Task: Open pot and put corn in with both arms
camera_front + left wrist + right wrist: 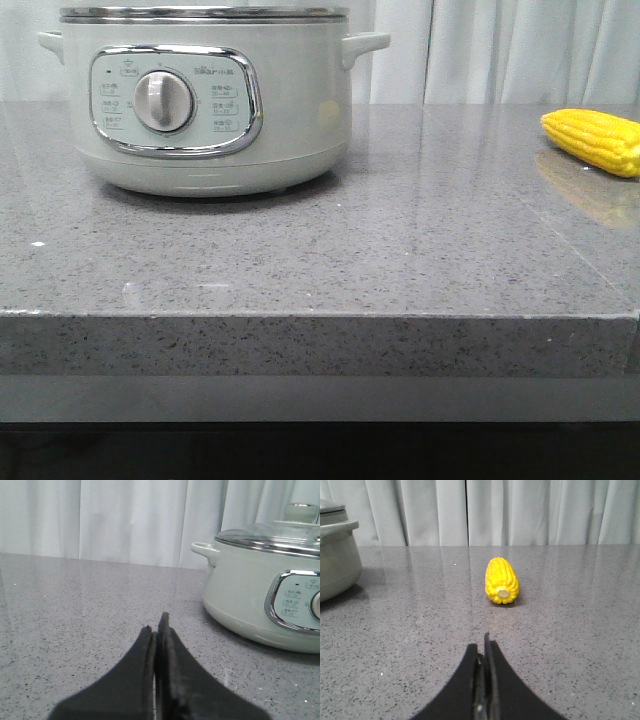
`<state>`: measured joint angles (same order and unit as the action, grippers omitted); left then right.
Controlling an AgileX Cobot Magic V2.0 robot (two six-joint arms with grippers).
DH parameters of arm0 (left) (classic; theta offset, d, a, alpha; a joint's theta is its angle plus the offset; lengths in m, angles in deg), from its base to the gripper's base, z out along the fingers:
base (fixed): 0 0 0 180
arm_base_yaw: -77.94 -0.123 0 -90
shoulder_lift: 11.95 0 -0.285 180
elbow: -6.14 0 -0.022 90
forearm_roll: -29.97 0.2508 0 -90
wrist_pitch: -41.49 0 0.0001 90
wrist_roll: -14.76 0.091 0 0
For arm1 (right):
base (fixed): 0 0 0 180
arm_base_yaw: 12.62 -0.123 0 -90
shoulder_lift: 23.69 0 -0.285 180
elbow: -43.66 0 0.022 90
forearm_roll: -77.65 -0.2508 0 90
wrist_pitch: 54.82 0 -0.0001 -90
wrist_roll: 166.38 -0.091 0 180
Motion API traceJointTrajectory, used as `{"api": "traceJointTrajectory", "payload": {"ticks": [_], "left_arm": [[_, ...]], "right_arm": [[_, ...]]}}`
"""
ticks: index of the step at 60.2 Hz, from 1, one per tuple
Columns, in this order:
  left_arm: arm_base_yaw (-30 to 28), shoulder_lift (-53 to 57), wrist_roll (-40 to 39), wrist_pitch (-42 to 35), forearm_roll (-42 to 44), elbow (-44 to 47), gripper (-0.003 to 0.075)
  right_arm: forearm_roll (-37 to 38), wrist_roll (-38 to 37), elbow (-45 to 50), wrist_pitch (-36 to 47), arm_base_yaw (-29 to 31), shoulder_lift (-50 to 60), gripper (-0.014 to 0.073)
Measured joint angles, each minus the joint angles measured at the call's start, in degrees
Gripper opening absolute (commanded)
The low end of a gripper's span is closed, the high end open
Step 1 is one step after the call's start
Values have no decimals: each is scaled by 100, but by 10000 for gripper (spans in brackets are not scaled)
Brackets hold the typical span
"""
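The pale-green pot (210, 100) with chrome panel and round dial (163, 101) stands at the back left of the grey stone counter, lid on. It also shows in the left wrist view (260, 595), where the lid (272, 535) and its knob (301, 512) are visible. The yellow corn (592, 141) lies at the right edge of the front view, and in the right wrist view (502, 580) it lies end-on ahead of the fingers. My left gripper (155, 625) is shut and empty, low over the counter beside the pot. My right gripper (483, 642) is shut and empty, short of the corn. Neither gripper shows in the front view.
The counter (320, 260) has a thick front edge near the camera. White curtains (500, 50) hang behind it. The pot's side handle (205, 550) points toward the left gripper's side. An edge of the pot (337, 555) shows in the right wrist view.
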<state>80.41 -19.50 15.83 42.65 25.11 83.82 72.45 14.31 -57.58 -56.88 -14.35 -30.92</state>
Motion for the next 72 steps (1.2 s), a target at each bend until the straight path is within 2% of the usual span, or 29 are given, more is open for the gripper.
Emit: {"api": "traceJointTrajectory", "payload": {"ticks": [25,34,50,62,72], "left_arm": [[0,0,0,-117,0,-11,-20],[0,0,0,28,0,-267,-20],[0,-103,0,1104,0,-1987,-20],[0,-878,0,2069,0,-3352,-20],[0,-1593,0,2772,0,-4060,-20]], "right_arm": [[0,0,0,205,0,0,-67],[0,0,-299,-247,0,0,-67],[0,0,-1879,-1165,0,-183,-67],[0,0,-3144,-1799,0,-991,-67],[0,0,-3800,-2315,0,-1719,-67]]}}
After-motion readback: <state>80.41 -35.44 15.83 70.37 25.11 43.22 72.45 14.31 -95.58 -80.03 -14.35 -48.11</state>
